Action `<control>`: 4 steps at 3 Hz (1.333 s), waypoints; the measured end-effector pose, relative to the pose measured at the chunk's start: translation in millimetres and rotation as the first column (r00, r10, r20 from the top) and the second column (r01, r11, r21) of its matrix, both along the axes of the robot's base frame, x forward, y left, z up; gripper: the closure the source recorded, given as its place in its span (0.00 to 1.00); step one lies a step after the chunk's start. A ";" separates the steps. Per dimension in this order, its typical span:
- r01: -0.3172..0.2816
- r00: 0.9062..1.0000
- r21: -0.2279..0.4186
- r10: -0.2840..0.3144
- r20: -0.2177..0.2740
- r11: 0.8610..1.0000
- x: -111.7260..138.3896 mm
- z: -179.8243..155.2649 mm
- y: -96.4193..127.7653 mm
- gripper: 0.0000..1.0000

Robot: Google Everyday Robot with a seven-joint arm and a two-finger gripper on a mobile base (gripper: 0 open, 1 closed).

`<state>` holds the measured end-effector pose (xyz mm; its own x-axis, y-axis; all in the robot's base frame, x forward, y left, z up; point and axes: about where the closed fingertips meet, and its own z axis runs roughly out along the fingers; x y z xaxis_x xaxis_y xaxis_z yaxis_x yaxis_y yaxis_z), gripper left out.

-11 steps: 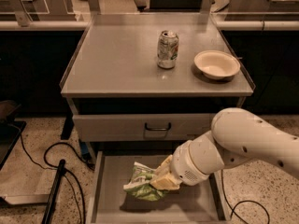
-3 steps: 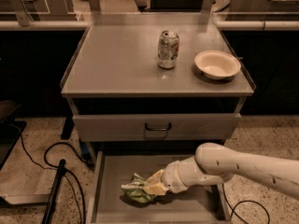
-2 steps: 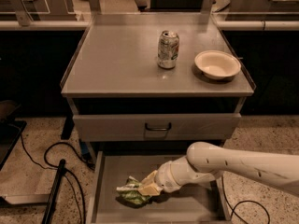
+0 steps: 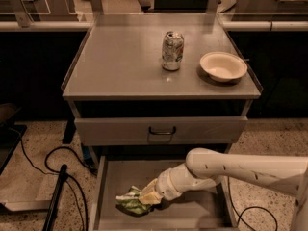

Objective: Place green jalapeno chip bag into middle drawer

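Note:
The green jalapeno chip bag [image 4: 129,202] is crumpled low over the floor of the open middle drawer [image 4: 192,213], at its left-centre; I cannot tell whether it touches the floor. My gripper [image 4: 146,195] reaches into the drawer from the right on a white arm [image 4: 231,170] and is shut on the bag's right end. The fingers [image 4: 150,191] are partly hidden by the bag.
Above the open drawer is a shut drawer with a grey front and black handle [image 4: 161,130]. On the cabinet top stand a silver soda can [image 4: 172,51] and a white bowl [image 4: 223,66]. Black cables [image 4: 53,165] and a pole lie on the floor at left.
My arm has lowered and stretched further left inside the drawer, carrying the bag down and to the left, close to the drawer floor. The gripper still holds it.

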<state>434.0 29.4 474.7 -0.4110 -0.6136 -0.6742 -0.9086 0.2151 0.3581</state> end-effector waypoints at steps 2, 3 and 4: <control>0.025 0.999 -0.029 -0.026 -0.040 0.999 -0.5 -21.9 -8.5 1.00; 0.025 0.999 -0.030 -0.027 -0.041 0.999 -0.5 -22.1 -8.7 0.82; 0.025 0.999 -0.030 -0.026 -0.041 0.999 -0.5 -22.1 -8.6 0.59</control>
<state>433.5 20.7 452.6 -0.4540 -0.6215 -0.6384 -0.8872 0.2492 0.3884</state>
